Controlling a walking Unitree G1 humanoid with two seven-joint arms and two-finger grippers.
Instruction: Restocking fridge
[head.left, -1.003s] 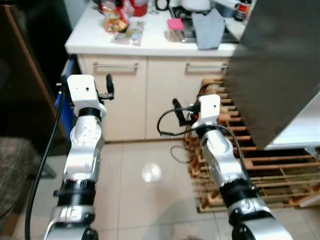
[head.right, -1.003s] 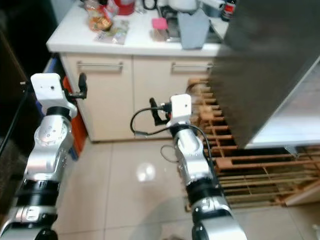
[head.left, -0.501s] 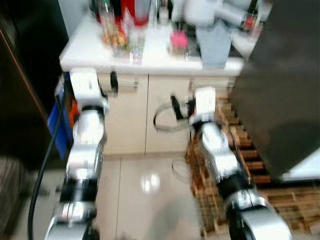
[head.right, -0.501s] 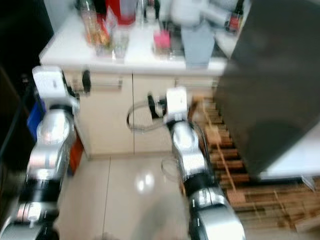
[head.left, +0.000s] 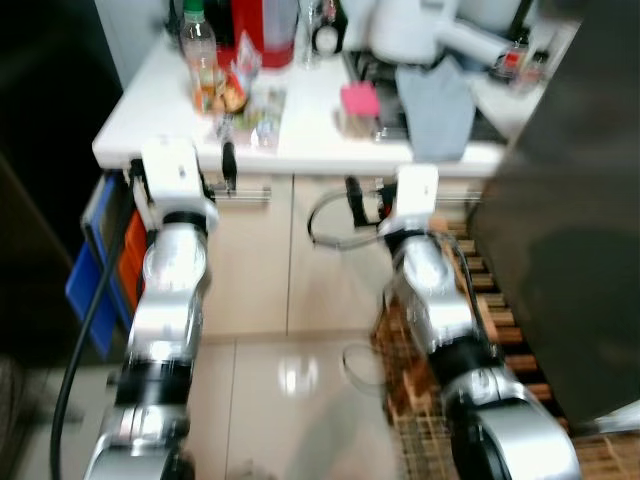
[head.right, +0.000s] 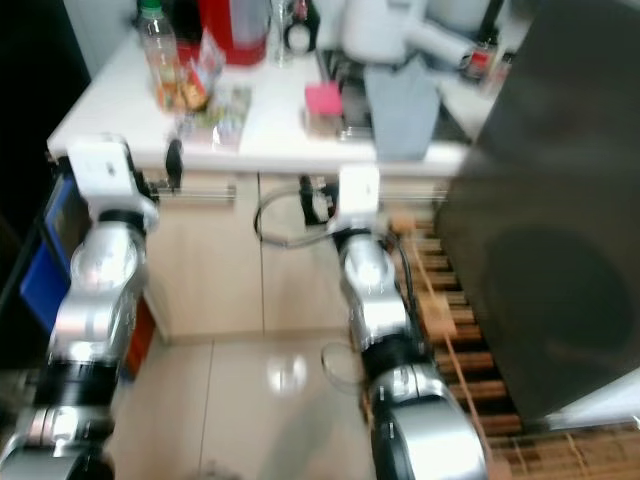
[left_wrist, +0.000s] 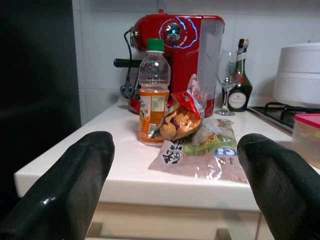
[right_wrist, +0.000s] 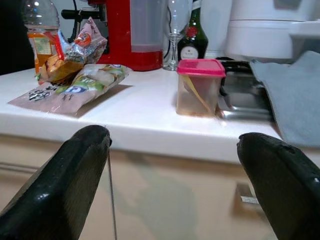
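Bottle: the juice bottle (left_wrist: 153, 95) stands upright on the white tabletop (head.left: 310, 125), long axis vertical, green cap up, label turned toward the left arm's camera; it is just in front of the red coffee machine (left_wrist: 180, 55).
Snack bag: a red snack bag (left_wrist: 181, 117) leans against the bottle, on the side away from the dark wall.
Flat packet: a clear packet (left_wrist: 202, 150) lies flat on the tabletop, just in front of the bottle and snack bag, its long axis running toward the tabletop edge.
Box: a clear box with a pink lid (right_wrist: 200, 87) stands upright, well apart from the bottle, next to the stove (right_wrist: 245, 102).
Cloth: a grey cloth (head.left: 437, 95) drapes over the stove edge, beyond the pink-lidded box from the bottle.
Behind the bottle: a wine glass (left_wrist: 227, 67) and a dark bottle (left_wrist: 241, 82) stand beside the coffee machine.
Left gripper (left_wrist: 180, 175): jaws spread wide, nothing between them, held at about tabletop-edge height and facing the bottle.
Right gripper (right_wrist: 185, 165): jaws spread wide, holding nothing, at tabletop-edge height, facing the pink-lidded box.
In the way: the tabletop edge lies between both grippers and the bottle.
Fridge door: a dark door (head.left: 570, 210) stands far to the right of the bottle, above a wooden rack (head.left: 500, 330).
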